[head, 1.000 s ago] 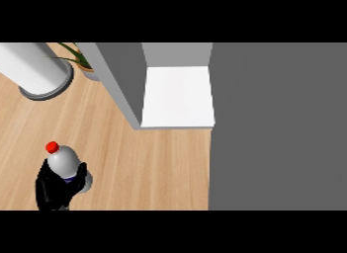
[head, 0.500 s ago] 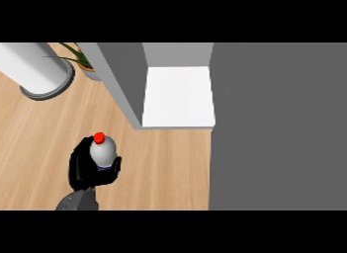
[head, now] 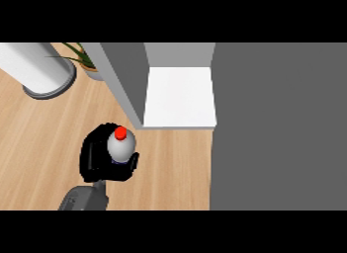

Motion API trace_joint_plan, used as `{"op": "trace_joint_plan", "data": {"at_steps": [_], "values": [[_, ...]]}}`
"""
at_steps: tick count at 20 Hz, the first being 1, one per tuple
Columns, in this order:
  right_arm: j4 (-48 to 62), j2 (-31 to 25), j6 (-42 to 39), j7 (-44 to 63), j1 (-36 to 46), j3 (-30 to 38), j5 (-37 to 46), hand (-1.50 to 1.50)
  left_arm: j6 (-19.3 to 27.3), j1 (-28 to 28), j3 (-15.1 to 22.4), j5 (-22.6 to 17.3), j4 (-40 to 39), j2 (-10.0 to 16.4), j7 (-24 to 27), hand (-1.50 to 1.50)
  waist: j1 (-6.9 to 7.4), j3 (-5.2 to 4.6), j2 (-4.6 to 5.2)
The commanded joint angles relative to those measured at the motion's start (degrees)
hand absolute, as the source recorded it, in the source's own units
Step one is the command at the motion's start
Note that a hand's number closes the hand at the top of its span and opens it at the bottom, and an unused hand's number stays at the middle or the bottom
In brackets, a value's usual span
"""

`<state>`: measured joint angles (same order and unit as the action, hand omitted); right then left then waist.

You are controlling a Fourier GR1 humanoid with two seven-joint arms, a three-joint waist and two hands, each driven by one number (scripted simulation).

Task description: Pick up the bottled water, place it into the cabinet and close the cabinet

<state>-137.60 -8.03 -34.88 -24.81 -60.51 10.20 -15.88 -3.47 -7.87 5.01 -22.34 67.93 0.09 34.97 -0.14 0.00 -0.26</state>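
Observation:
The bottled water (head: 122,147) has a pale grey body and a red cap, and stands roughly upright above the wooden counter (head: 30,148). My left hand (head: 96,158) is shut on it, its black fingers curled round the body from the left and hiding the lower part. The bottle is just in front of the open cabinet, close to the front left corner of its white shelf (head: 180,96). A grey cabinet side panel (head: 125,79) runs along the shelf's left edge. My right hand does not show.
A wide dark grey surface (head: 285,123) fills the right of the view, beside the shelf. At the back left stand a white cylinder on a grey base (head: 37,69) and a potted plant (head: 85,59).
My left hand has carried the bottle forward and to the right, from the counter's left front up to the cabinet's opening.

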Motion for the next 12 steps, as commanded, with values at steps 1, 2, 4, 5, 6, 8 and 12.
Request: {"op": "trace_joint_plan", "data": {"at_steps": [1,2,4,5,6,8,12], "values": [[-5.07,1.17,-0.46,0.53,-2.45,0.92,-2.98,-1.5,9.65,2.45,11.18,-2.38,11.1,-0.09,-4.47,1.5,-0.35,0.02,-0.25],[-5.19,-0.23,0.88,3.33,0.1,2.48,-5.84,-1.5,8.48,2.82,11.19,-1.19,11.86,-0.09,-3.84,1.5,0.12,0.0,0.07],[-5.64,-0.75,-0.18,2.53,-0.69,2.85,-5.75,-1.5,12.68,0.98,13.05,-0.47,18.28,-0.09,-9.24,1.5,0.02,0.02,-0.07],[-5.85,-0.41,-1.48,1.05,-2.61,4.42,-5.75,-1.5,12.11,0.82,13.7,-0.63,17.14,-0.09,-10.17,1.5,-0.55,-0.01,-0.02],[-6.11,0.08,0.51,3.56,-0.54,1.2,-3.83,-1.5,15.96,3.47,19.2,0.91,23.2,-0.09,-12.31,1.5,0.39,0.02,-0.11],[-8.1,0.15,0.4,4.98,-0.97,1.03,-5.36,-1.5,20.54,-1.61,19.85,1.35,20.89,-0.09,-13.31,1.5,-0.34,-0.03,0.17],[-5.62,-0.01,-0.76,3.21,0.44,1.29,-4.68,-1.5,31.67,-6.83,26.43,0.98,25.28,-0.09,-19.72,1.5,-0.56,0.0,0.13]]}}
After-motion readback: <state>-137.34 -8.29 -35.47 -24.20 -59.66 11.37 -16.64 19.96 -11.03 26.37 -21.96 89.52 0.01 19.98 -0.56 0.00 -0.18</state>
